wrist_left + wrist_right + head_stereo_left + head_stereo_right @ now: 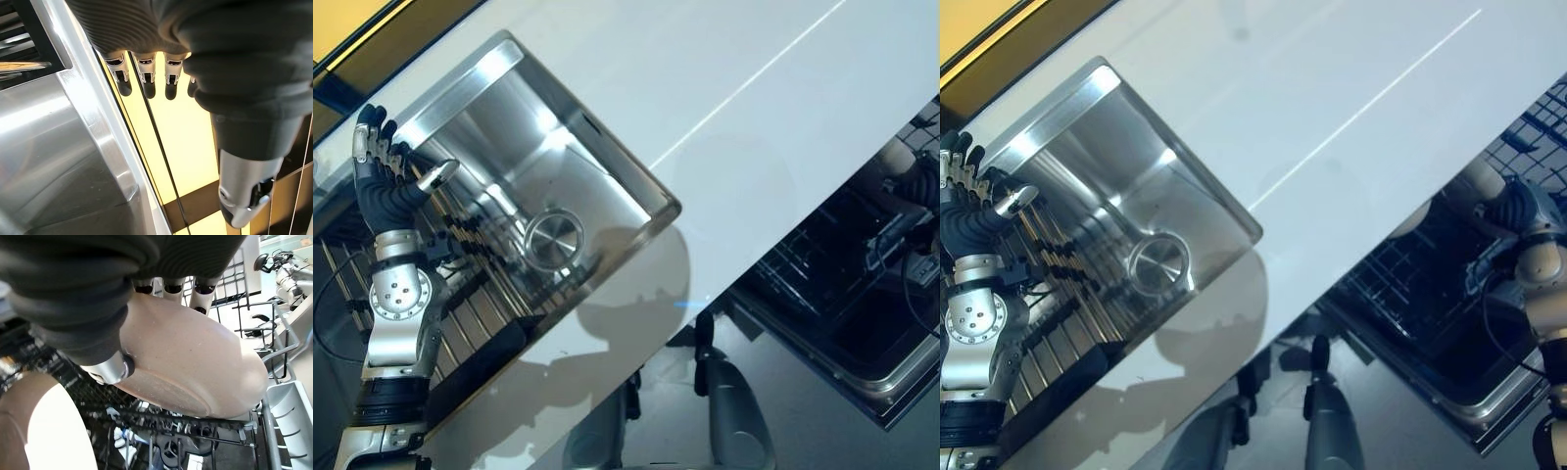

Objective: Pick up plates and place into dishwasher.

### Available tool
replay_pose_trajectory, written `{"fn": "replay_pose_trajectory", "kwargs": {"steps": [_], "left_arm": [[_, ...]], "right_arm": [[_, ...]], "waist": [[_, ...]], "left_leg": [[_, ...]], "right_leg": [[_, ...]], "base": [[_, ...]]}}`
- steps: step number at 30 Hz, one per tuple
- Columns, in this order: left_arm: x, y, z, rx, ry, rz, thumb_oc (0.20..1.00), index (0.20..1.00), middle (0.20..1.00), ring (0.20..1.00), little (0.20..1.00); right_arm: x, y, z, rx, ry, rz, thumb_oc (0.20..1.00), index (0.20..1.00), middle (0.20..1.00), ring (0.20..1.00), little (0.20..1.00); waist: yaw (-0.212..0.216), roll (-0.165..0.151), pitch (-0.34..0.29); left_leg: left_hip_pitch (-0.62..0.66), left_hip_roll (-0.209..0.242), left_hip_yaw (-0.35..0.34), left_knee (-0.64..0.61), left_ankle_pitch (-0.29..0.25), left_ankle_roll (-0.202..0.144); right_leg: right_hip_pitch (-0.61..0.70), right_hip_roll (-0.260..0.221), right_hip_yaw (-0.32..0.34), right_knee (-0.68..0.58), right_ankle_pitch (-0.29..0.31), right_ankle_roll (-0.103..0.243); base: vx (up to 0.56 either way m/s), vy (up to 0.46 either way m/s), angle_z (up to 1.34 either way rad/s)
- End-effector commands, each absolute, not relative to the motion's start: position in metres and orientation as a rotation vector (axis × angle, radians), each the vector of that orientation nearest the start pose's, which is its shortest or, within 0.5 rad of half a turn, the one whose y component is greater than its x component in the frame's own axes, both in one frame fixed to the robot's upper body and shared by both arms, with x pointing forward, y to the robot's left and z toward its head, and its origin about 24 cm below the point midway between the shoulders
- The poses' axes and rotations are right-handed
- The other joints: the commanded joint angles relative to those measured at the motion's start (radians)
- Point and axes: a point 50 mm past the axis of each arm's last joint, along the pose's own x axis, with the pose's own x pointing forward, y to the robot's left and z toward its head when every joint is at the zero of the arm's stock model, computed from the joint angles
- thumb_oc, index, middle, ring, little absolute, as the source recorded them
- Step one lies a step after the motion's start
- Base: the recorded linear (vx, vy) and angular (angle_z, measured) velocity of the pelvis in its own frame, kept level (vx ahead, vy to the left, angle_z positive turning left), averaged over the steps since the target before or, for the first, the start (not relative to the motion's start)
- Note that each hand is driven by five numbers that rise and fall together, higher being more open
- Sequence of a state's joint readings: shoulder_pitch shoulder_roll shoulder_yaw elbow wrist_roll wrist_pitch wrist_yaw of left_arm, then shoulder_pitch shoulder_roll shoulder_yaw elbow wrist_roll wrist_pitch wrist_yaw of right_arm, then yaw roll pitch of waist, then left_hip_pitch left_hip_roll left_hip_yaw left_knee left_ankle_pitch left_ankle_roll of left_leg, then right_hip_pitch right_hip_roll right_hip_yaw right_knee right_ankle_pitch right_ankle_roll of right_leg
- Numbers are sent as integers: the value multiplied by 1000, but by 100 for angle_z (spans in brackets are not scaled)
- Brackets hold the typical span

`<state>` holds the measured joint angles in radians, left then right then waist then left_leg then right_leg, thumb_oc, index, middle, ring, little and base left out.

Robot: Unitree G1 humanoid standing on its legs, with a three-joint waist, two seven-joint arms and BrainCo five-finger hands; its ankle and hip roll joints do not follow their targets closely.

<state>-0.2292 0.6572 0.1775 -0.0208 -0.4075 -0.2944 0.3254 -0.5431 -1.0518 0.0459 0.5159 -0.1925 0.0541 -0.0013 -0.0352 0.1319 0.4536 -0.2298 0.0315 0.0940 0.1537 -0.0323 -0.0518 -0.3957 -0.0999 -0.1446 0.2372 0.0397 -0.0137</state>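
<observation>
A tan plate hangs tilted over the dark wire rack of the open dishwasher. My right hand is shut on it, thumb on one face and fingers over the rim. From the head, that hand shows at the right edge inside the dishwasher, with the pale plate past it. A second, cream plate stands in the rack close by. My left hand is raised over the left end of the steel sink, its fingers straight and holding nothing.
A white counter runs between the sink and the dishwasher. Steel rack bars lie along the sink's near side, beside the round drain. A grey slotted basket sits in the dishwasher rack next to the tan plate.
</observation>
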Motion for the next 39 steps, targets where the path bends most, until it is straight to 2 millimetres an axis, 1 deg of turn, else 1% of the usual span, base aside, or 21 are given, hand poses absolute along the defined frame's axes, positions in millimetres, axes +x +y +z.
{"fn": "replay_pose_trajectory", "kwargs": {"steps": [1, 7, 10, 16, 17, 18, 19, 22, 28, 31, 39], "left_arm": [[259, 294, 221, 168, -741, 396, 1000, 1000, 1000, 1000, 1000], [261, 291, 226, 169, -749, 386, 1000, 1000, 1000, 1000, 1000], [263, 289, 229, 170, -756, 385, 1000, 1000, 1000, 1000, 1000], [263, 290, 234, 163, -763, 396, 1000, 1000, 1000, 1000, 1000], [263, 290, 234, 159, -764, 394, 1000, 1000, 1000, 1000, 1000], [263, 290, 234, 157, -764, 393, 1000, 1000, 1000, 1000, 1000], [263, 290, 233, 154, -765, 391, 1000, 1000, 1000, 1000, 1000], [261, 291, 232, 147, -764, 391, 1000, 1000, 1000, 1000, 1000], [259, 292, 225, 130, -748, 390, 1000, 1000, 1000, 1000, 1000], [258, 293, 223, 126, -736, 387, 1000, 1000, 1000, 1000, 1000], [257, 300, 222, 145, -721, 385, 1000, 1000, 1000, 1000, 1000]], "right_arm": [[308, -375, 218, -1182, 71, -329, 200, 200, 200, 200, 200], [313, -379, 218, -1182, 113, -323, 200, 200, 200, 200, 200], [313, -384, 216, -1180, 130, -362, 200, 200, 200, 200, 200], [314, -388, 217, -1166, 127, -440, 200, 200, 200, 200, 200], [314, -389, 217, -1158, 122, -459, 282, 282, 282, 282, 282], [314, -390, 218, -1161, 120, -476, 758, 758, 758, 758, 758], [313, -392, 219, -1163, 114, -505, 1000, 1000, 1000, 1000, 1000], [311, -393, 221, -1155, 106, -544, 1000, 1000, 1000, 1000, 1000], [306, -396, 219, -1165, 102, -561, 1000, 1000, 1000, 1000, 1000], [303, -398, 216, -1151, 103, -577, 1000, 1000, 1000, 1000, 1000], [294, -402, 207, -1125, 91, -600, 1000, 1000, 1000, 1000, 1000]], "waist": [[12, 2, -16], [15, 26, 14], [16, 34, 30], [16, 45, 52], [17, 47, 54], [17, 49, 55], [18, 50, 55], [14, 53, 51], [12, 51, 35], [11, 41, 17], [9, 3, -35]], "left_leg": [[-119, 15, -11, 98, -8, -1], [-148, 14, -16, 111, 3, -3], [-164, 15, -17, 110, 10, -2], [-172, 16, -21, 97, 20, -2], [-172, 17, -21, 96, 22, -2], [-171, 17, -21, 95, 23, -2], [-170, 17, -22, 94, 24, -1], [-165, 15, -21, 89, 24, 0], [-139, 12, -15, 73, 23, 2], [-118, 9, -11, 65, 19, 3], [-67, 8, 1, 46, 3, 7]], "right_leg": [[-2, -12, 14, 47, -116, 47], [-29, -15, 13, 70, -124, 42], [-45, -15, 9, 81, -127, 40], [-56, -10, 5, 86, -132, 35], [-57, -10, 4, 87, -132, 34], [-57, -11, 3, 88, -132, 34], [-57, -12, 3, 90, -132, 33], [-54, -13, 5, 87, -132, 34], [-28, -14, 9, 63, -125, 36], [-6, -15, 13, 47, -120, 38], [58, -11, 24, -10, -102, 47]], "base": [[11, -63, 5], [13, -47, 4], [-5, -57, 2], [-1, -15, 1], [0, 0, 0], [0, 0, 0], [0, 0, 0], [-7, 27, 1], [-3, 61, 0], [7, 62, -1], [0, 11, 0]]}}
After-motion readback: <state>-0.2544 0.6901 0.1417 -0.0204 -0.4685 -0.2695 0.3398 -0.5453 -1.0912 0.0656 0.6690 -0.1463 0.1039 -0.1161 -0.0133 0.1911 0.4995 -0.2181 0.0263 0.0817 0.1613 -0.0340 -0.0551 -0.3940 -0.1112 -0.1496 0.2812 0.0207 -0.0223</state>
